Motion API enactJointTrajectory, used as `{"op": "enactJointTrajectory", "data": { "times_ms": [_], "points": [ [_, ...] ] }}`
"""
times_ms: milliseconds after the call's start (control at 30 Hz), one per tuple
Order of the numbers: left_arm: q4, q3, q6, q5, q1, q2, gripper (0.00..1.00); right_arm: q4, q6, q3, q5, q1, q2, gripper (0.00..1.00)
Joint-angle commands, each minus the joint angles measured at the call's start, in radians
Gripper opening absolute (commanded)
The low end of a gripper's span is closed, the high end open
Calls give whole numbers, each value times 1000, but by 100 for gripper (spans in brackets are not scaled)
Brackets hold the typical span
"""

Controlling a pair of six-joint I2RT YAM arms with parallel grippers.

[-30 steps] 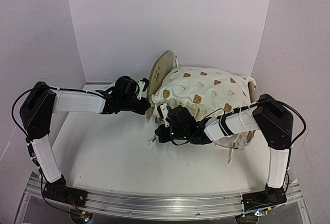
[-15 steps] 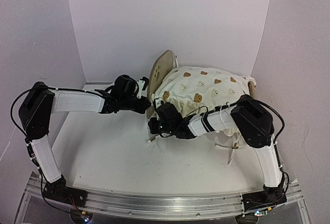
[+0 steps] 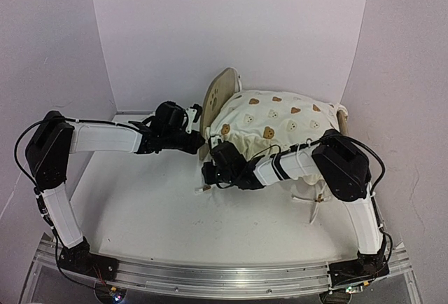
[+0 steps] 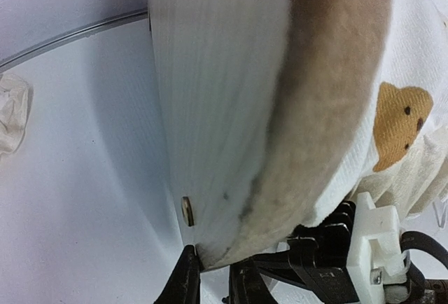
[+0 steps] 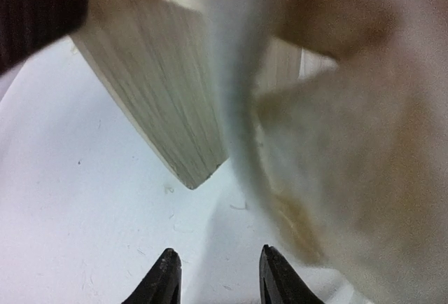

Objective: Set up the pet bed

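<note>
Pet bed (image 3: pixel 220 91) seen at far centre-right of table (image 3: pixel 140 206) | frame smothered by bear-print cushion (image 3: pixel 280 125) | headboard (image 4: pixel 217 108) lower edge pinched by left gripper (image 4: pixel 213 276) | right gripper (image 5: pixel 218 272) spread, empty, wooden leg ahead, cushion crowding in from the right

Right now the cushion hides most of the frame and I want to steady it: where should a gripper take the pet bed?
Likely the pet bed by its upright plywood end board, from the left: that thin flat panel stands bare, while the cushion covers most else.
</note>
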Motion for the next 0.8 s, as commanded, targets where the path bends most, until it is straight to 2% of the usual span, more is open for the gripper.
{"op": "enactJointTrajectory", "data": {
  "times_ms": [0,233,367,567,600,667,767],
  "points": [
    [231,106,-35,66,-10,-127,0,-63,7,-40,67,-30,3,43],
    [231,112,-56,85,-10,-119,0,-124,-10,43,75,-29,84,44],
    [231,104,-60,85,-10,-121,0,-189,-4,84,139,-20,109,41],
    [231,103,-55,77,-10,-123,0,-252,4,81,209,-3,122,26],
    [231,103,-55,77,-10,-121,0,-258,-7,85,225,1,120,20],
    [232,100,-56,76,-10,-120,0,-259,-34,87,242,6,104,3],
    [231,89,-57,66,-10,-116,0,-195,-100,73,166,7,41,0]
  ]
}}
